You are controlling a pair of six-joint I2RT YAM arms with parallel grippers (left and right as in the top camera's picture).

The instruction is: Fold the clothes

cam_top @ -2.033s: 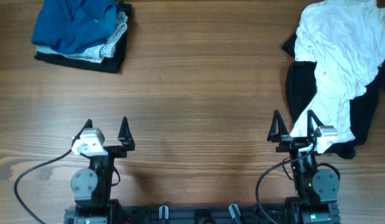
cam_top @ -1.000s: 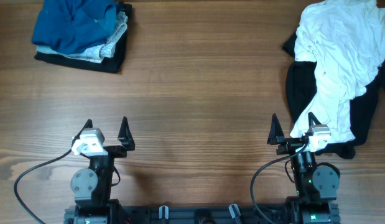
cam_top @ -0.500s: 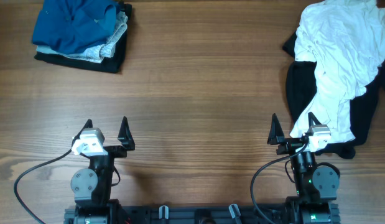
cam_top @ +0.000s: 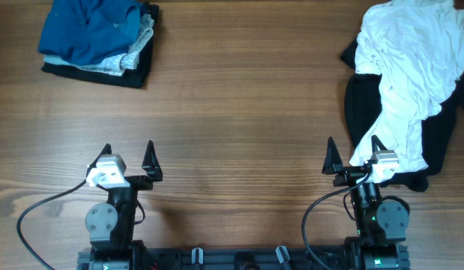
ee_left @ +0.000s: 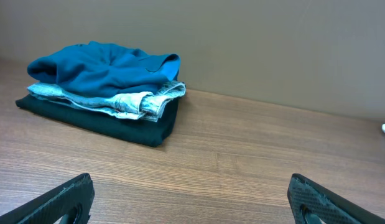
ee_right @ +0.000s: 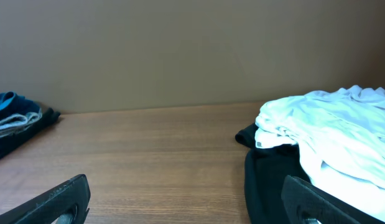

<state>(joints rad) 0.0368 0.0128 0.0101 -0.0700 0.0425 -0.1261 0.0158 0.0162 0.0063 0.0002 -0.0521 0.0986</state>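
The clothes, a blue garment point(cam_top: 89, 30), lie folded on top of a stack at the far left corner of the table; the left wrist view shows the blue garment point(ee_left: 99, 68) there too, and its edge point(ee_right: 5, 102) appears at the left of the right wrist view. My left gripper point(cam_top: 127, 150) rests near the front edge, open and holding nothing, far from the stack; in its wrist view the left gripper point(ee_left: 192, 202) has bare wood between its fingers. My right gripper point(cam_top: 353, 146) is open at the front right; in its own view the right gripper point(ee_right: 186, 202) is empty as well.
Under the blue garment lie pale jeans point(cam_top: 138, 45) and a black garment point(cam_top: 134, 73). At the right, a crumpled white garment point(cam_top: 411, 52) sprawls over a black one point(cam_top: 363, 105), whose near edge lies right beside my right gripper's outer finger point(ee_right: 316, 199). A wall backs the table.
The right gripper has shifted slightly since the earliest frame. Nothing else has moved.
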